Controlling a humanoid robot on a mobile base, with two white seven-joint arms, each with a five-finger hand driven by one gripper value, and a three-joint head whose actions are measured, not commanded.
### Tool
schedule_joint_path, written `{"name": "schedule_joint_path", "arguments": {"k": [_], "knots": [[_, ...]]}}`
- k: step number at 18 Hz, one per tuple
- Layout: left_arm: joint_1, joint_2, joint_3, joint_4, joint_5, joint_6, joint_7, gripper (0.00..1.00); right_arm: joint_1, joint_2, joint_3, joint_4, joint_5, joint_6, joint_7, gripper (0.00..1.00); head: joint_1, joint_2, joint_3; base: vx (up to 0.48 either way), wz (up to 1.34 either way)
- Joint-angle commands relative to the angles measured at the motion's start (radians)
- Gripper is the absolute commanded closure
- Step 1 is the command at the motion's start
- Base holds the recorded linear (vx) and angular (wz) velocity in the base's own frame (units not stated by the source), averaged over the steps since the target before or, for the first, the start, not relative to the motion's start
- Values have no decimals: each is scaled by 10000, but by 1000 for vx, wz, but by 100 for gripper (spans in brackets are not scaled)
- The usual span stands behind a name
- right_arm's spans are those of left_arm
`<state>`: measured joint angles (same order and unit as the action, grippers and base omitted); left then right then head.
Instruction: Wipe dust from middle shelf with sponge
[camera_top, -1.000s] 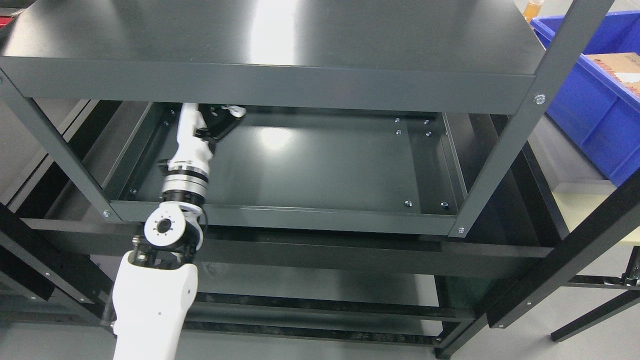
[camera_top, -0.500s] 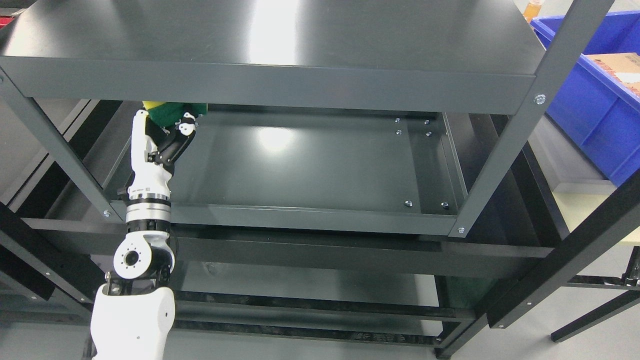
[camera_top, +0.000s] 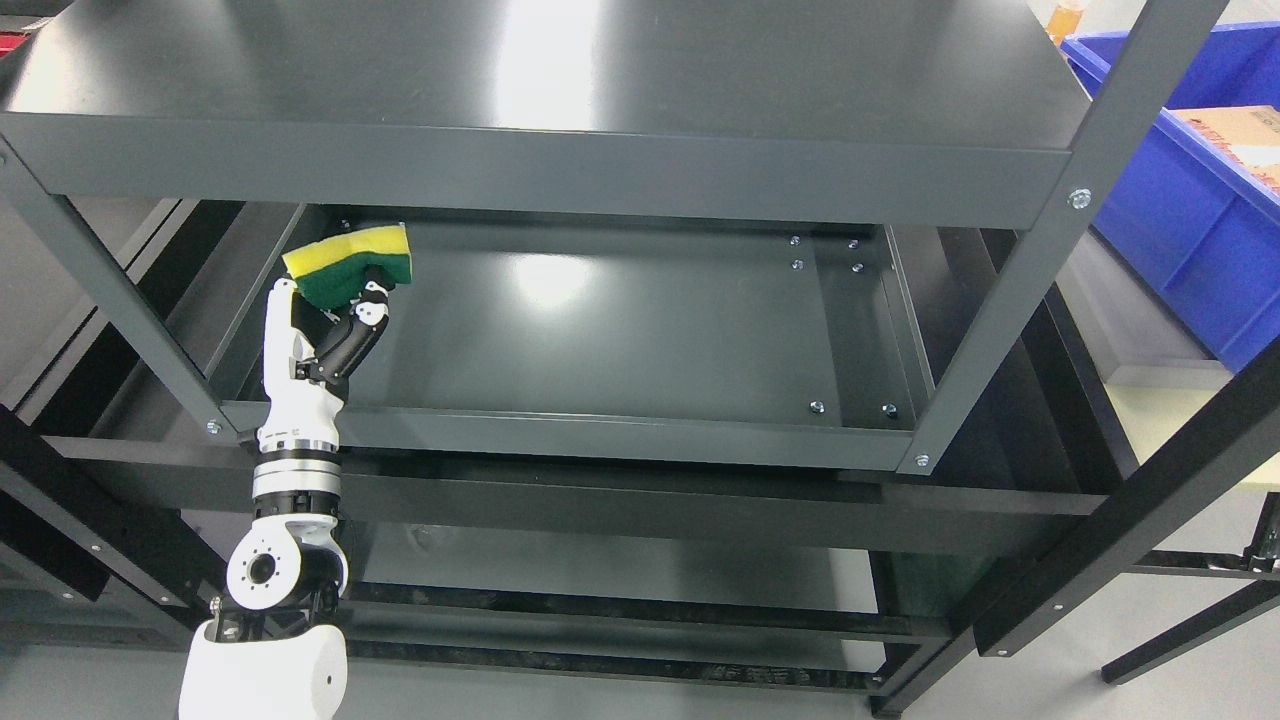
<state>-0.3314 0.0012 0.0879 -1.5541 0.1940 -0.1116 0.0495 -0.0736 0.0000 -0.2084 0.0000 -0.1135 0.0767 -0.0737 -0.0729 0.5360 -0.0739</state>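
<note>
Sponge (camera_top: 350, 265): one, yellow foam over green scouring face, slightly bent. It has drawn back from under the top shelf (camera_top: 540, 90) toward the front left of the middle shelf (camera_top: 620, 330) since half a second ago. My left hand (camera_top: 325, 325): one, fingers curled, pinching the sponge from below. Blue bin (camera_top: 1190, 190): one, at right.

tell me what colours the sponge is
Yellow on top with a dark green scrubbing layer beneath; the sponge shows best in the head view, held in the left hand.
</note>
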Motion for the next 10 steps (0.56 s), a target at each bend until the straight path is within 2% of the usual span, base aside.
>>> {"name": "schedule_joint_path", "arguments": {"k": [1,10], "knots": [[200,162,-296,-90,116,-4,-4,98,0,-175,-2,-175,0,0,1,0,0,0,0,0,0],[200,162,-312,-90,116,26,-4,98,0,-175,-2,-175,0,0,1,0,0,0,0,0,0]]}}
